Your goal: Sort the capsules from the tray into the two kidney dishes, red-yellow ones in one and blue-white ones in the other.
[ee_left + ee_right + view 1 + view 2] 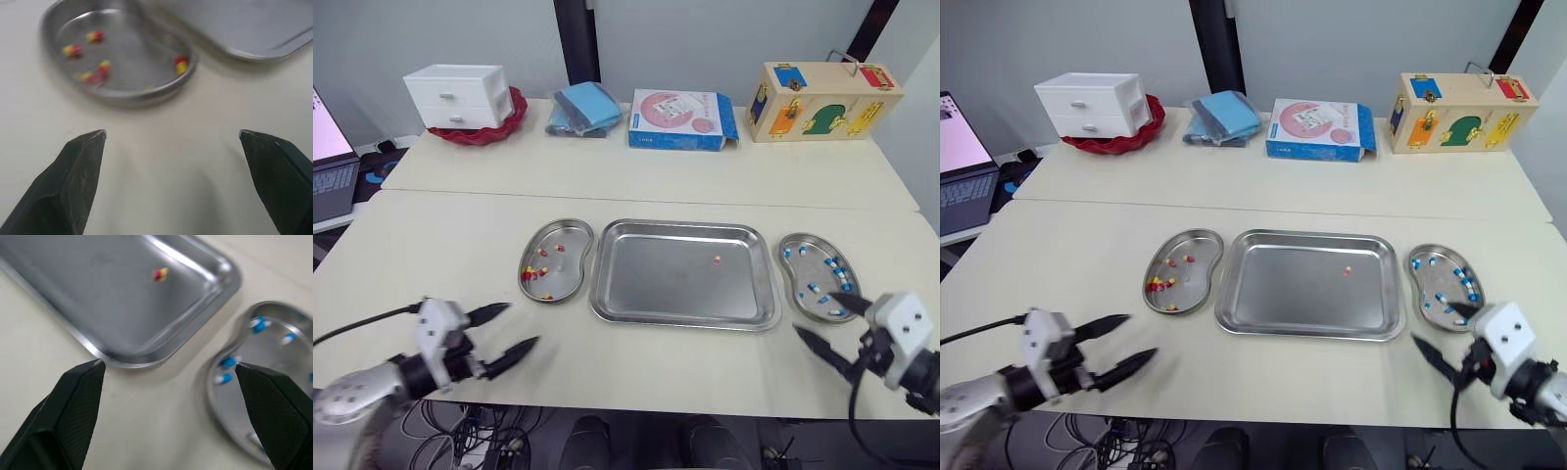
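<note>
A steel tray [656,284] lies in the middle of the table with one red-yellow capsule [717,259] in its far right part. To its left, a kidney dish [570,264] holds several red-yellow capsules [181,63]. To its right, another kidney dish [813,266] holds several blue-white capsules [225,378]. My left gripper [522,324] stands open and empty over bare table, nearer than the left dish. My right gripper [814,313] is open and empty at the near edge of the right dish, by the tray's near right corner [112,357].
Along the back of the far table stand a white drawer unit [460,96] on a red bowl, folded blue cloths [585,108], a blue-pink box [680,119] and a wooden toy box [822,101]. A laptop [331,157] sits at the far left.
</note>
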Action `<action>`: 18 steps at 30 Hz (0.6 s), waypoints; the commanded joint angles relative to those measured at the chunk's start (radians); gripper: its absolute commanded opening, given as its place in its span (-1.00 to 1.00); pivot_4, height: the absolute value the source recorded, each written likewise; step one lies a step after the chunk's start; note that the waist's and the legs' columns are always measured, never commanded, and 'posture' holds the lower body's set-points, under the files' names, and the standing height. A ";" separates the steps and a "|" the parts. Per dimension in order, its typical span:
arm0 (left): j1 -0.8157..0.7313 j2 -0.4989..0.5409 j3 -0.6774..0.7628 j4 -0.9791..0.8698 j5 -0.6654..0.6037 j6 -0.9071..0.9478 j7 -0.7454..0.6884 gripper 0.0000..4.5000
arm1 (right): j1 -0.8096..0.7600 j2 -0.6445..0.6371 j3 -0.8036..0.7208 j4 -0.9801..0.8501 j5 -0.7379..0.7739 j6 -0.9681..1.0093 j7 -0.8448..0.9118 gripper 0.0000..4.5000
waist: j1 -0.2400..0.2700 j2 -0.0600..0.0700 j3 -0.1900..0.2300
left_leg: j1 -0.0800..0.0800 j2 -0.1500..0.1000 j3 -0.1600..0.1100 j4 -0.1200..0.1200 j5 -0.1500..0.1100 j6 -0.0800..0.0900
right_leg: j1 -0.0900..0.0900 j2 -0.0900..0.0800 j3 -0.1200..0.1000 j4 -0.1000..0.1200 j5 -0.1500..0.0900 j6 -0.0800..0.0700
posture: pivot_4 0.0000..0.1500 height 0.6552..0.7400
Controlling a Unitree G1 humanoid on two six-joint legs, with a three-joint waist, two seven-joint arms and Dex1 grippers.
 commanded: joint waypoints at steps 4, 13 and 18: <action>0.078 0.026 0.104 0.088 0.031 -0.013 -0.031 1.00 | 0.089 -0.028 -0.063 0.067 0.020 -0.085 0.114 0.97 | 0.000 -0.002 0.000 | 0.001 0.000 0.001 0.000 0.000 0.000 | 0.000 0.000 0.000 0.000 0.000 0.000 | 1.00 0.77; 0.129 0.007 0.128 0.044 -0.002 0.031 -0.047 1.00 | 0.082 -0.017 -0.031 0.097 0.001 -0.117 0.101 0.97 | 0.000 -0.002 0.000 | 0.001 0.001 0.001 0.000 0.000 0.000 | 0.000 0.000 0.001 -0.001 0.000 0.000 | 1.00 0.77; 0.119 0.015 0.116 -0.023 -0.006 0.034 -0.055 1.00 | 0.051 0.007 -0.023 0.084 0.007 -0.160 0.074 0.97 | 0.000 -0.002 0.000 | 0.001 0.001 0.001 0.000 0.000 0.000 | 0.000 0.000 0.001 0.000 0.000 0.000 | 1.00 0.77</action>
